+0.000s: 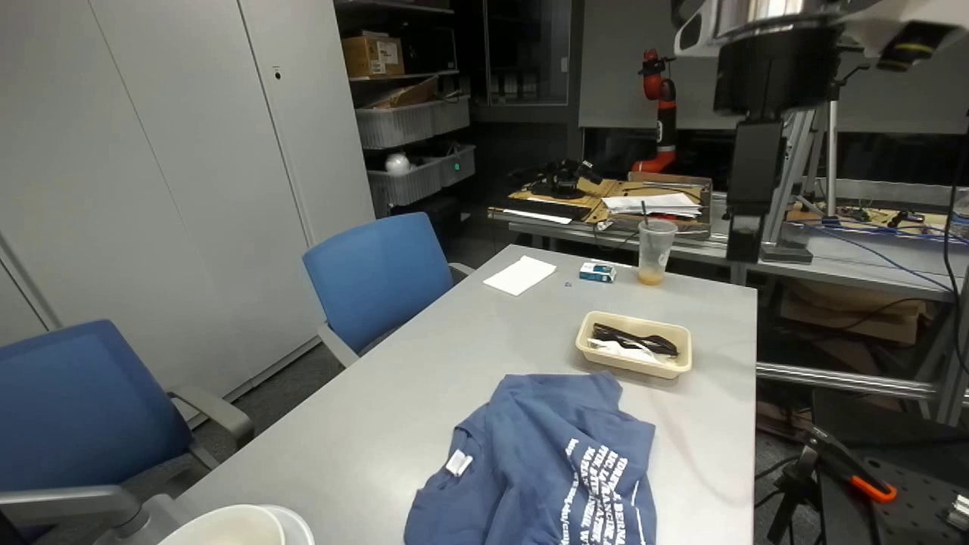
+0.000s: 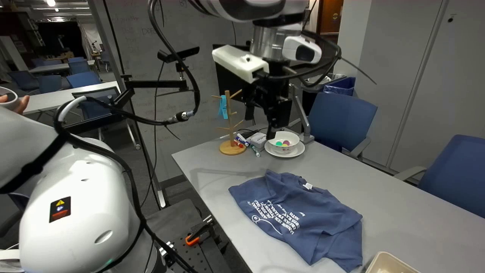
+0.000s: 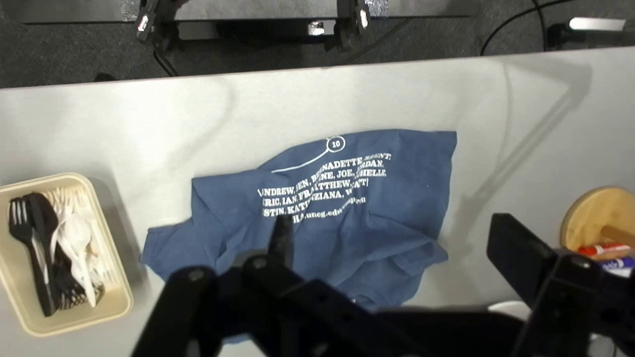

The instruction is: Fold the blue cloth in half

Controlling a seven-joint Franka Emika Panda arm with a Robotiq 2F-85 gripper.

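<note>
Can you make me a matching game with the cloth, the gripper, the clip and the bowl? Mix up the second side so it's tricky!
Things:
1. cloth
2. gripper
3. clip
4. bowl

Where or how:
A. wide open
B. on a plate
C. rumpled on the table
D. up on a wooden stand

Right pairs: 1-C, 2-A, 3-D, 4-B
</note>
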